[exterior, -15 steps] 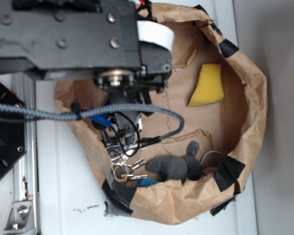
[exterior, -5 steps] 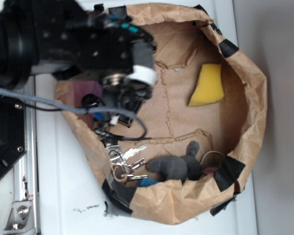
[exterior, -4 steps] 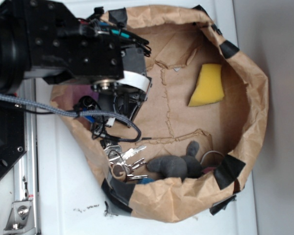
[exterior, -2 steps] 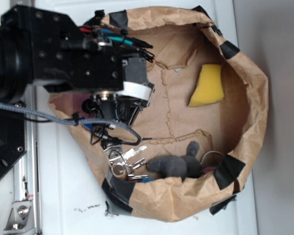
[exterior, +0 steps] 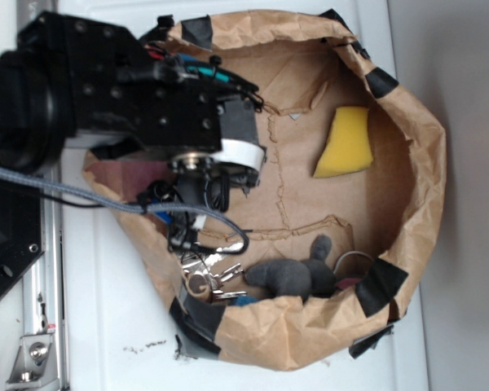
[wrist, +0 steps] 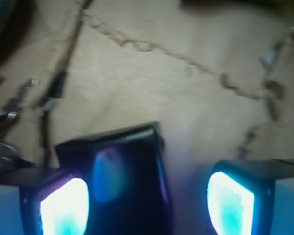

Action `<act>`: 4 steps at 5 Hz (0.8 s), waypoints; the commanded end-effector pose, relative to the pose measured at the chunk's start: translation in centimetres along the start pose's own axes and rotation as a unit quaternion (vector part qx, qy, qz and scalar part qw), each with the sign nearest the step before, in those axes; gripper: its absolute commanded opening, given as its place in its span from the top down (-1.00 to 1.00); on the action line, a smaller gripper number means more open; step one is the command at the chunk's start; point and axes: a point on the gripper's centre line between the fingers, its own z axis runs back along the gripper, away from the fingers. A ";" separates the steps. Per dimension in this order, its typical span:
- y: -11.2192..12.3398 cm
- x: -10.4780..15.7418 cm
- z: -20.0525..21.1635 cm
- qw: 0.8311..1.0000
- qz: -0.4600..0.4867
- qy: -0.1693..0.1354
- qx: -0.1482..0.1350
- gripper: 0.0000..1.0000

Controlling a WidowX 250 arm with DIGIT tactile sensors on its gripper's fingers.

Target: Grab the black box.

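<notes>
— Jaws first: what are they doing?

— Spread apart in the wrist view. The gripper (wrist: 147,200) shows two glowing pads, one at lower left (wrist: 63,205) and one at lower right, and the small flat glossy black box with a ribbed rim (wrist: 125,176) lies at lower centre, against the left pad, with bare paper between it and the right one. I judge nothing is pinched yet; the wide stance looks meant to straddle the box.

— Anything else there?

— One dark fold runs down the left on the creased brown paper floor (wrist: 186,98). One box, some keys, two pads.

— And the exterior view?

— The black robot arm (exterior: 122,98) fills the upper left and hides the gripper and box; jaw state can't be read here. It leans into the one brown paper bag with black tape patches (exterior: 424,163), whose rolled rim keeps the contents corralled. Inside: one yellow sponge wedge (exterior: 346,142) at upper right, one grey plush toy (exterior: 297,275) at the bottom, one bunch of metal keys (exterior: 208,273) at lower left.
</notes>
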 end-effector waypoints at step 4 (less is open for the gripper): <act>-0.2 0.3 0.4 0.999 -0.011 0.027 -0.016 1.00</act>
